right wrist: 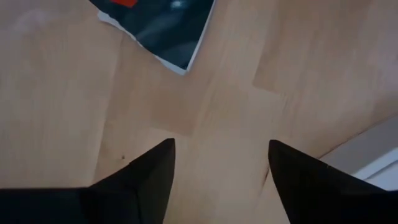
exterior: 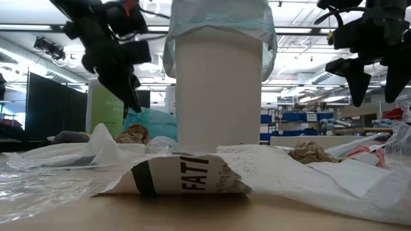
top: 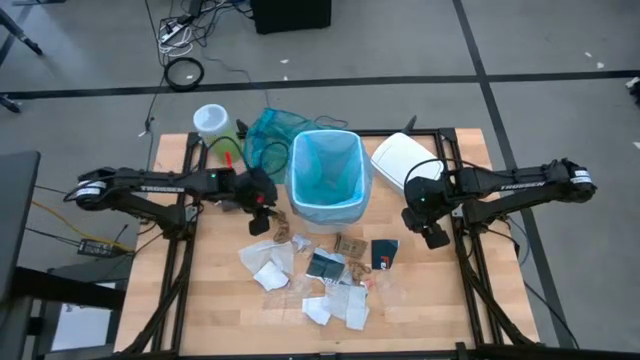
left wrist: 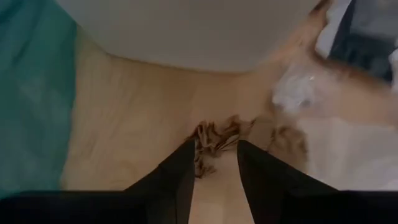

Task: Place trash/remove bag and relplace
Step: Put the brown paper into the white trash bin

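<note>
High view: the trash [top: 320,280] lies scattered on the near side of the bin with the bag [top: 326,165]. Left wrist view: the left gripper [left wrist: 214,165], parted and empty, hovers over a brown wrapper [left wrist: 214,137], probably light and crushable; pinch its middle. Right wrist view: the right gripper [right wrist: 221,165] gapes, empty, over bare table [right wrist: 62,93].

**Worktop and what lies on it**

The light wooden worktop [top: 210,300] carries a white bin [top: 326,205] near its back middle, lined with the sky-blue bag [top: 327,165]. Beside the bin lie a teal-green plastic bag [top: 268,135], a clear cup [top: 211,122] and a white lid [top: 402,158]. In front of the bin the trash [top: 320,275] is scattered — crumpled white paper, brown wrappers, dark flat packets and clear plastic bits — some pieces touching, others apart.
</note>
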